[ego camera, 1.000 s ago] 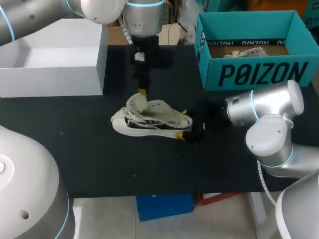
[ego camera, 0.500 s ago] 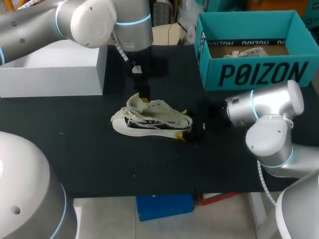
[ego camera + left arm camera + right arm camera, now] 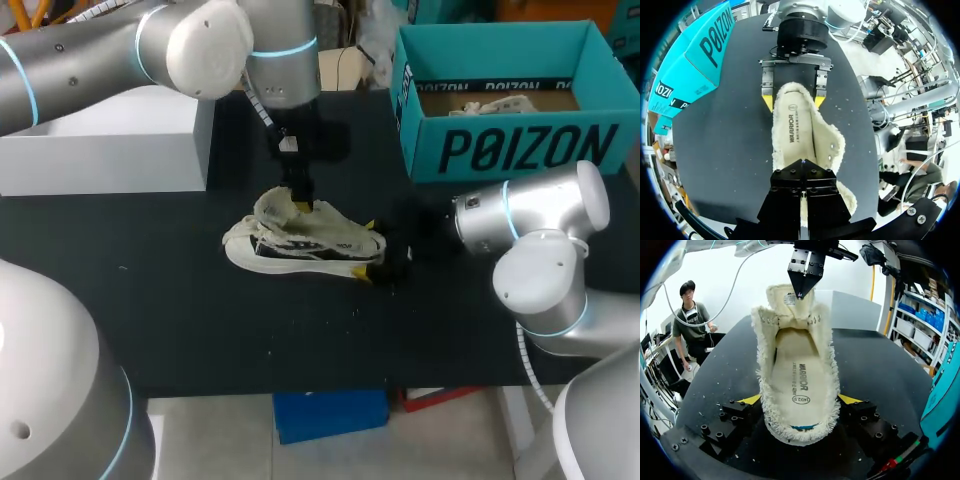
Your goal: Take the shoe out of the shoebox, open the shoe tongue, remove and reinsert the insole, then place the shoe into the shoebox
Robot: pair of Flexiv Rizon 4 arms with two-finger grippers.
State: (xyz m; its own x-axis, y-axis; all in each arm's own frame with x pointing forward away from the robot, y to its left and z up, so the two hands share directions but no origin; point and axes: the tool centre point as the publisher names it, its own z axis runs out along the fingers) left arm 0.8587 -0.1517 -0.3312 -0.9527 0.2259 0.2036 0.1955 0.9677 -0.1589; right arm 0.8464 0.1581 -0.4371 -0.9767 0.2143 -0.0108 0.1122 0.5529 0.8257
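Note:
A cream, fuzzy-edged shoe point(image 3: 300, 243) lies on the black table point(image 3: 180, 320), its insole point(image 3: 799, 382) lying flat inside. My right gripper point(image 3: 366, 250) clasps the heel, a yellow tip pressed on either side point(image 3: 800, 400). From above, my left gripper point(image 3: 302, 205) points down with its fingers shut and empty. Its tip point(image 3: 801, 294) sits at the top edge of the raised tongue point(image 3: 789, 299). In the left wrist view those shut fingers point(image 3: 802, 162) hover over the shoe's opening point(image 3: 805, 135), with the right gripper point(image 3: 793, 102) ahead at the heel.
The teal shoebox point(image 3: 500, 150) stands open at the back right with another shoe inside. A white box point(image 3: 110, 140) sits at the back left. Bare table runs in front of the shoe.
My left gripper has come down and slightly right, to the top edge of the raised tongue. The shoe and my right arm have stayed put.

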